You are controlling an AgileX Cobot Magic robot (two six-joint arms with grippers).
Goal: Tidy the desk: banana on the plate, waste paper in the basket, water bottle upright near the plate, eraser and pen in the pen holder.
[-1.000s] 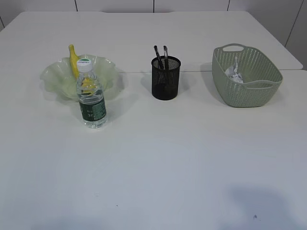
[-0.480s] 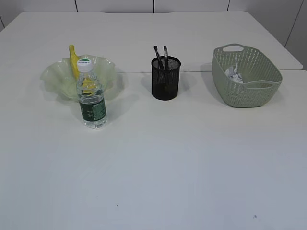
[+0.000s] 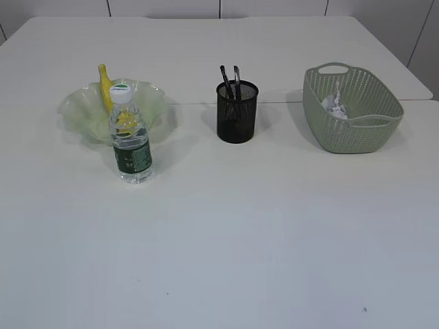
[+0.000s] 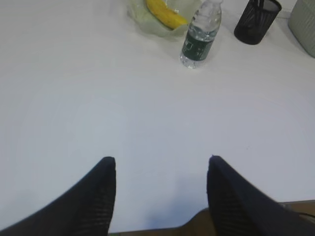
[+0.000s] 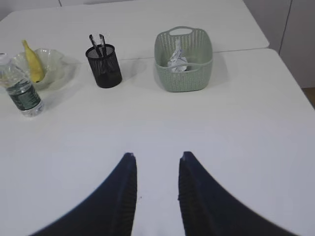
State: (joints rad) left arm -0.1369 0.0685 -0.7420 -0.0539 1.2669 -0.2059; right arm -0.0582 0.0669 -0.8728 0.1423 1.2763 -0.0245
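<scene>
1. yellow banana (image 3: pixel 105 85) lies in the plate (image 3: pixel 72 110), bottle (image 3: pixel 131 137) upright beside it.
2. paper (image 3: pixel 335 104) in basket (image 3: pixel 357 133); pens in holder (image 3: pixel 237 113); eraser unseen.
3. left claw (image 4: pixel 160 164) and right claw (image 5: pixel 156 157) gape empty near the worktop's (image 3: pixel 274 226) front edge; best kept clear.

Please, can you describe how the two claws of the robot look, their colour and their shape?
Both claws are alike: the left claw and the right claw each have two black fingers with a fine ribbed texture, broad at the base and narrowing to rounded tips. No cables or markings are visible.
</scene>
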